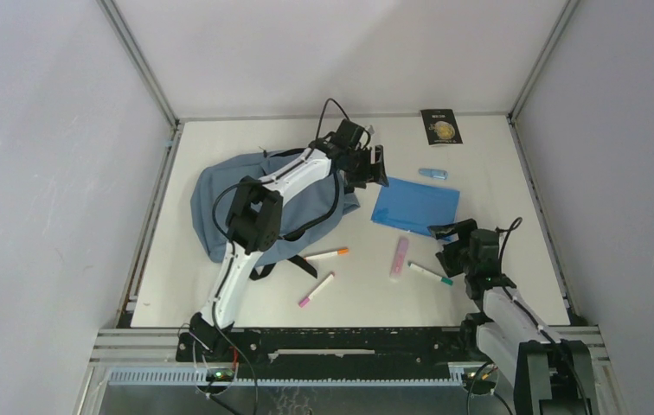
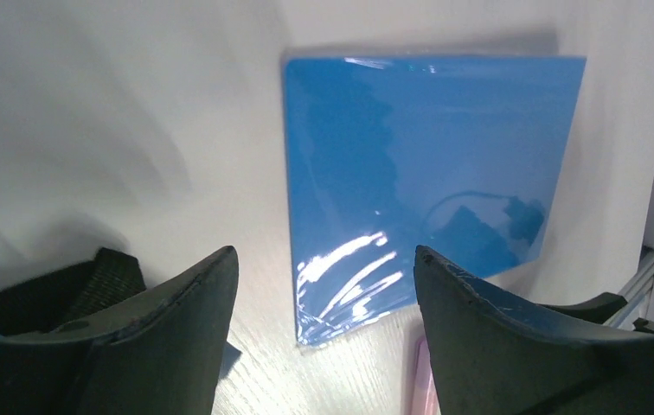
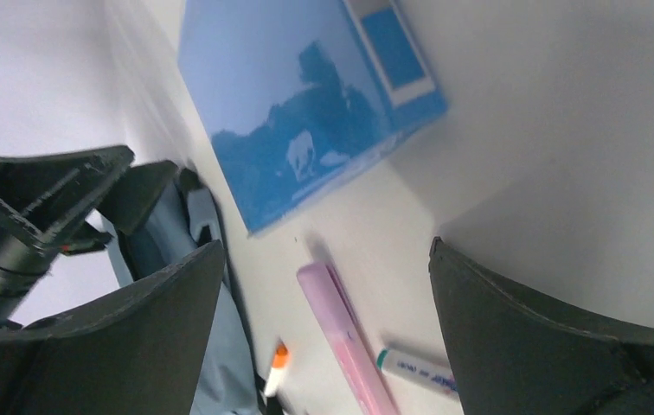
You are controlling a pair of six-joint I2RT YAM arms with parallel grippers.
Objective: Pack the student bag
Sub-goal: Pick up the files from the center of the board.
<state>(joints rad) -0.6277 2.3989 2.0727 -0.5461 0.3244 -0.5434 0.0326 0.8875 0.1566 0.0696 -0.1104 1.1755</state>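
Packing looks barely begun: the student bag [image 1: 211,203] lies on the table's [image 1: 375,294] left, under the left arm. The folder [image 1: 416,205] and markers [image 1: 328,254] remain outside it. The left end effector [image 2: 325,252] and right end effector [image 3: 327,245] both gape empty near the folder.

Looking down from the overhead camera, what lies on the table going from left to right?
A soft blue-grey fabric backpack, white marker with orange cap, flat pink case, white marker with green cap.
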